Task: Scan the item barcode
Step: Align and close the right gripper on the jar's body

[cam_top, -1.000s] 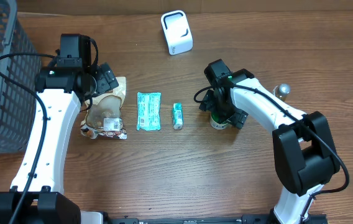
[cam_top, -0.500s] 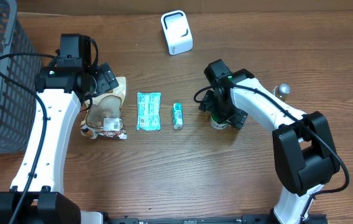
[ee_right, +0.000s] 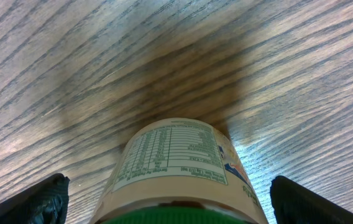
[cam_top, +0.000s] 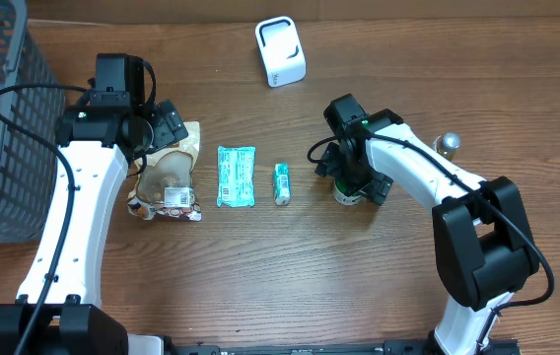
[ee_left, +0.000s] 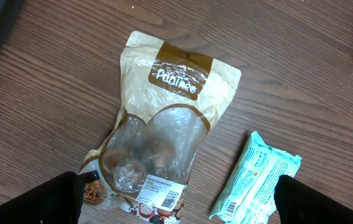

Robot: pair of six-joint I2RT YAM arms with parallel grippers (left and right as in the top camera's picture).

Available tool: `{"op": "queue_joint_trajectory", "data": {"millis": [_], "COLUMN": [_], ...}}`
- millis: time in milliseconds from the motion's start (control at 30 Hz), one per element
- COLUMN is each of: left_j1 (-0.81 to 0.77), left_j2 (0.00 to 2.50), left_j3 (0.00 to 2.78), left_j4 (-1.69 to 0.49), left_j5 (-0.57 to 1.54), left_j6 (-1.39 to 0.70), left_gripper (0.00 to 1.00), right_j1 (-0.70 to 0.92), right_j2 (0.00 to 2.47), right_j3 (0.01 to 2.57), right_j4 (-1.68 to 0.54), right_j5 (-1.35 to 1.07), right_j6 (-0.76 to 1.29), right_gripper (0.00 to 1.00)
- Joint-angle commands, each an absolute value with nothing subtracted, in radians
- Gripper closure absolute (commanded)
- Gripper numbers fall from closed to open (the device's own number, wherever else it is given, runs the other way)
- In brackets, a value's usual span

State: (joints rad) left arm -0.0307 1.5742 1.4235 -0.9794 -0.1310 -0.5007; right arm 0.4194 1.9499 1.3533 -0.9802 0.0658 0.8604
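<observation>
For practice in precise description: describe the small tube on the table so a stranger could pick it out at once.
Across the middle of the wooden table lies a row of four goods. The small tube is third counting from the brown snack bag, between the flat teal packet and the jar. It is the slimmest, smallest item there.

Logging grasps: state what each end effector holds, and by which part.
Nothing is held. The left end effector is open above the pouch; the right end effector is open around the jar.
</observation>
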Motion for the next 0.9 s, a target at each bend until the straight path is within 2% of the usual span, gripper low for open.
{"op": "queue_joint_trajectory", "data": {"millis": [0, 400, 533, 867], "left_j1": [-0.027, -0.027, -0.027, -0.027], "left_j2": [1.577, 1.577, 1.577, 1.577], "left_j3": [1.433, 1.433, 1.433, 1.433], "left_j4": [-0.979, -0.979, -0.979, -0.979], "left_j5": [-0.130, -0.130, -0.130, -0.130], "left_j6": [-0.494, -0.494, -0.494, -0.494], "left_gripper": [0.00, 0.00, 0.01, 0.00], "right_j1": [0.421, 0.420, 0.420, 0.420], "right_j2": [1.949, 1.949, 1.949, 1.949], "right_j3": [1.347, 1.347, 1.347, 1.347], "right_j4": [-0.978, -0.973, -0.973, -0.974], "right_j5": [0.064, 0.065, 0.065, 0.066], "right_j6": [0.864, 0.864, 0.864, 0.856], "right_gripper": [0.00, 0.02, 0.14, 0.29]}}
